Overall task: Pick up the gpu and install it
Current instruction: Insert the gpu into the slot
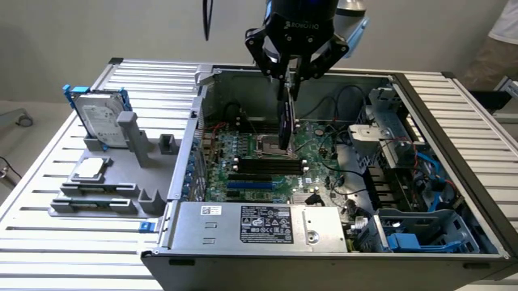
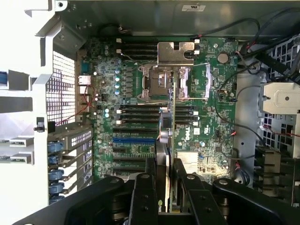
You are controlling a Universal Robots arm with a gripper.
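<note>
Upright gpu (image 1: 285, 121) in hand (image 1: 289, 85) — over motherboard (image 1: 251, 145)

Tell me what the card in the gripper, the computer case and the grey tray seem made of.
Graphics card: green circuit board, probably fibreglass, with black, likely plastic, cover.
Computer case: bare sheet metal, dull grey, folded edges.
Grey tray: matte, chunky, probably plastic.

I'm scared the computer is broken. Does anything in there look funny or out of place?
Nothing looks broken or spilled. The card hangs on edge in the gripper above the green board, not plugged in. The board's square socket seems open, its metal lid flipped up.
</note>
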